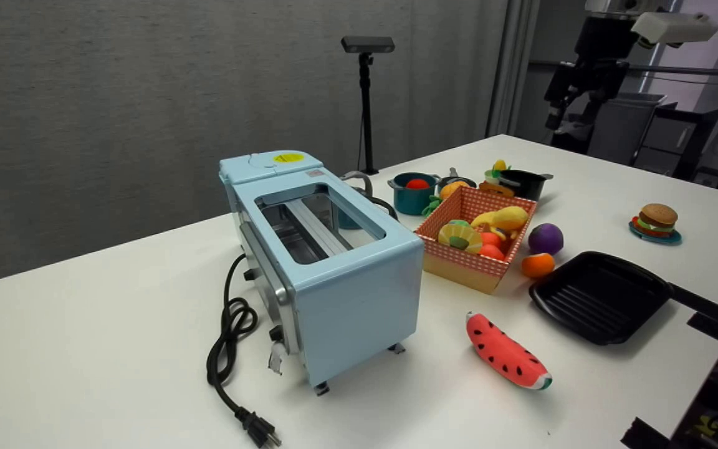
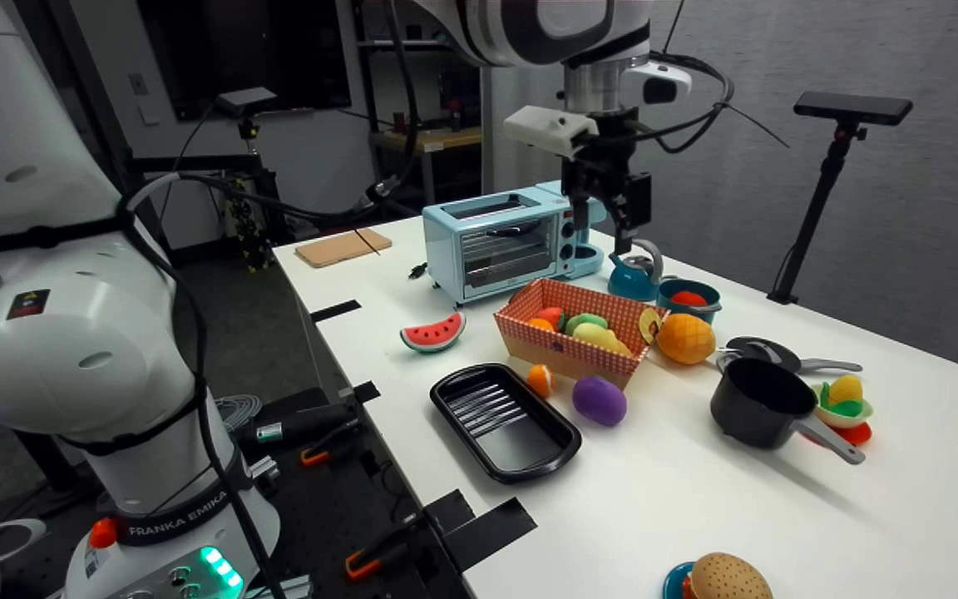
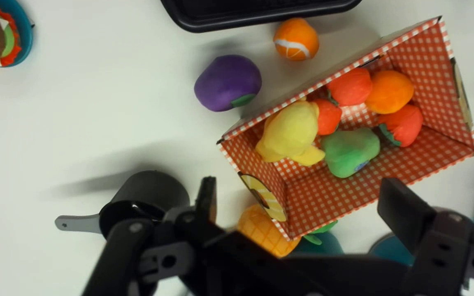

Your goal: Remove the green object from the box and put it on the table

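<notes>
The green object [image 3: 350,152] is a rounded plain green toy fruit lying inside the box in the wrist view, beside a yellow toy and red toys. It also shows in both exterior views [image 2: 585,322] [image 1: 459,222], partly hidden in the latter. The box [image 3: 405,158] is a tan crate with a red checkered lining, standing on the white table [image 2: 654,482]; it also shows in an exterior view [image 1: 459,269]. My gripper [image 3: 298,181] is open and empty, high above the table, its fingers wide apart. It also hangs in both exterior views [image 2: 604,235] [image 1: 568,121].
A purple toy [image 2: 599,400] and an orange toy [image 2: 540,380] lie beside the box, near a black grill pan [image 2: 506,423]. A blue toaster oven [image 1: 359,299], teal pots [image 2: 688,304], a toy pineapple [image 2: 685,339] and a black pot [image 2: 758,408] stand around. A watermelon slice [image 1: 507,351] lies nearby.
</notes>
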